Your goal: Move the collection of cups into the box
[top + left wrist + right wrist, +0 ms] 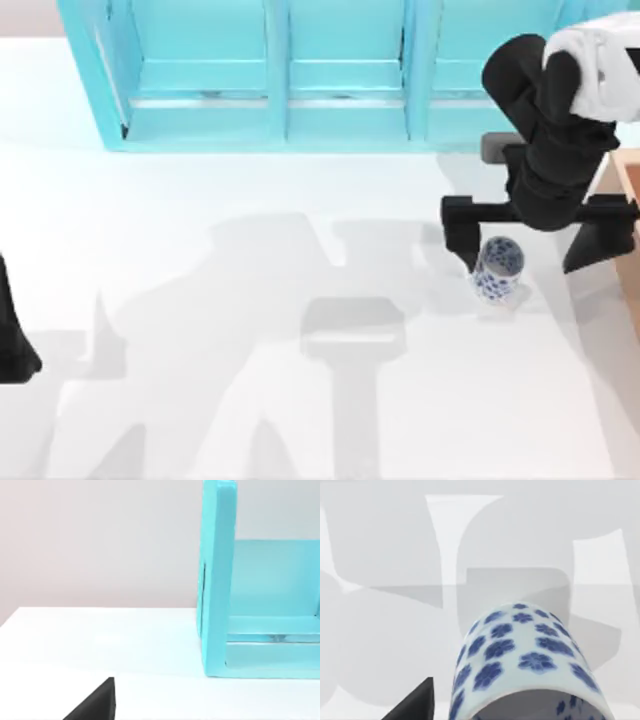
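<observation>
At the top view's far left edge sits my parked left arm's tool (14, 340), whether spread or pressed together I cannot tell. Behind, along the white table (200, 300), stands a large turquoise shelf unit with compartments (280, 80). Toward the right, my right tool (530, 245) hangs spread wide around the small white cup with blue floral pattern (497, 268), upright on the table, beside the tan wooden box (630, 180) at the right edge.
</observation>
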Available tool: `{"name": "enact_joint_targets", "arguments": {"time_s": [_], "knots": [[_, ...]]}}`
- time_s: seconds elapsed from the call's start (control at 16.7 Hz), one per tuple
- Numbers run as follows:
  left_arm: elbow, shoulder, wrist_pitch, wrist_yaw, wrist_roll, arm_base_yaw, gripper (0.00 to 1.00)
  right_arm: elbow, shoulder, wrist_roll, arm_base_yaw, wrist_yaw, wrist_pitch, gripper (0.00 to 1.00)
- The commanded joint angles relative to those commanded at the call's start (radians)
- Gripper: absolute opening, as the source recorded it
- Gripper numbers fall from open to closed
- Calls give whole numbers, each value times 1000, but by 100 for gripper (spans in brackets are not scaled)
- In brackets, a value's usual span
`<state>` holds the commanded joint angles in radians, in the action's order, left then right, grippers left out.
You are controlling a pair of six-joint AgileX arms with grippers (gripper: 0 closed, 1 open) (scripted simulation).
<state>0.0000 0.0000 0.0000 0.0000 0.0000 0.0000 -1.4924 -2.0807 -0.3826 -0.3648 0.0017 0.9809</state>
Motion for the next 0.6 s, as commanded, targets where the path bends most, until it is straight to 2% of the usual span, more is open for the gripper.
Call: {"name": "enact_joint_targets", "arguments": {"time_s": [0.3, 0.6], "knots": [[0, 0, 0, 0, 0, 0, 100, 18, -5, -1, 0, 0, -21, 100], [0, 0, 0, 0, 0, 0, 100, 18, -5, -1, 0, 0, -21, 62]]}}
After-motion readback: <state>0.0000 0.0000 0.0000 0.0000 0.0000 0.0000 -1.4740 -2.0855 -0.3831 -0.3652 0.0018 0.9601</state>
